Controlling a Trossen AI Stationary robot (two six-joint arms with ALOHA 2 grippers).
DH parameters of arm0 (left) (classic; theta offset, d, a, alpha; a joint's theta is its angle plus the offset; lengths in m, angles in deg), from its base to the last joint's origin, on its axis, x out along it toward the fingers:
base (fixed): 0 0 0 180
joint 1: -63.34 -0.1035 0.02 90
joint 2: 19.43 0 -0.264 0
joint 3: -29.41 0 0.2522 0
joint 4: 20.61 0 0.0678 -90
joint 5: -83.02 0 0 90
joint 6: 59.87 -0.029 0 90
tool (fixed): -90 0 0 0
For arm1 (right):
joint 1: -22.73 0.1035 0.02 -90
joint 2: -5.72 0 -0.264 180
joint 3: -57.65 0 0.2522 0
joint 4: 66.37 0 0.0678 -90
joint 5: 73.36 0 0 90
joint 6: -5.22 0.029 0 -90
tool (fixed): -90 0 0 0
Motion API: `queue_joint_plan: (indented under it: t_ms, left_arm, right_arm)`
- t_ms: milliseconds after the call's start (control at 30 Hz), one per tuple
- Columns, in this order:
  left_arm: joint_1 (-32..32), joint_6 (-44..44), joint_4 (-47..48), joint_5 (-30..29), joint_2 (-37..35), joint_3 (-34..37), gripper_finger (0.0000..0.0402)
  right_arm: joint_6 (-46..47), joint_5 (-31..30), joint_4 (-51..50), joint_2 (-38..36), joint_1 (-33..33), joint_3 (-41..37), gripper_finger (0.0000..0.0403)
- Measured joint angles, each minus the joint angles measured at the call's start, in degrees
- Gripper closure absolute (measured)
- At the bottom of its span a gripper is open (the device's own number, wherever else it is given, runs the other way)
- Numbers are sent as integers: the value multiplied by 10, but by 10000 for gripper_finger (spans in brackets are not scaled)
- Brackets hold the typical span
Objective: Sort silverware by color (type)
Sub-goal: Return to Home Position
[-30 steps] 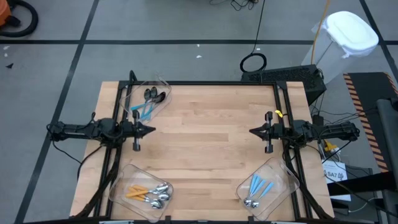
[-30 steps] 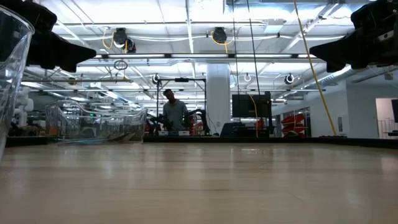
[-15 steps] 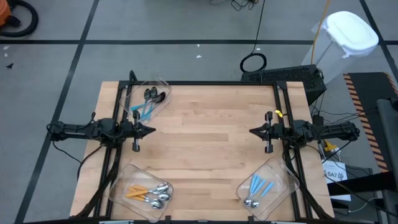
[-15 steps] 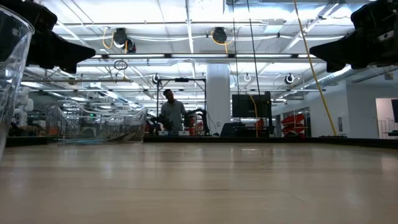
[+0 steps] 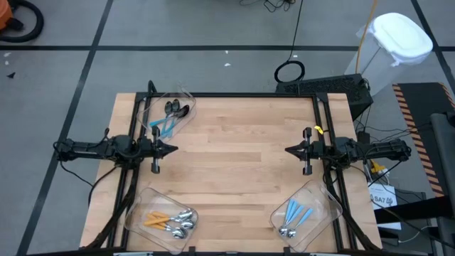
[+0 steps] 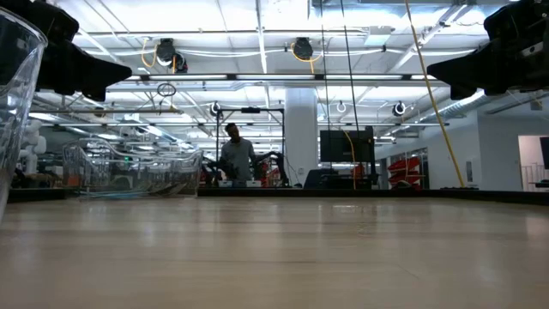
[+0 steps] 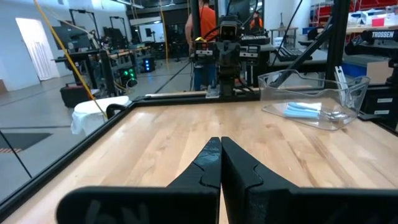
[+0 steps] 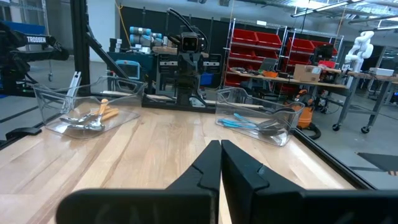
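The homing step is judged done: the left tool (image 5: 173, 149) at 9 o'clock and the right tool (image 5: 288, 150) at 3 o'clock are clenched on nothing. The spoons (image 5: 170, 222) are held in bins (image 5: 146, 203) at 11, 7 and 5 o'clock; no further pick seems needed.

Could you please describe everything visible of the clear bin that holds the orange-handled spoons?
The clear bin is a shallow tray of transparent plastic with rounded corners. It sits flat on the wooden table, turned at an angle, at the table's bottom left corner in the high view. Several orange-handled spoons with silver bowls lie heaped inside it, bowls toward the table's middle. Nothing else touches it.
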Motion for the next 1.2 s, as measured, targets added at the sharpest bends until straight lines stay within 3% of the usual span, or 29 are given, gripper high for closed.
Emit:
queue_joint_plan:
  t_ms: [733,933,1200]
  left_arm:
    - [0,0,-1,0,0,0,401]
    - [0,0,-1,0,0,0,401]
    - [0,0,-1,0,0,0,401]
  right_arm:
    - [-30,3,-2,0,0,0,395]
    - [-14,60,-9,3,-1,0,401]
    - [-9,61,-5,33,-1,0,402]
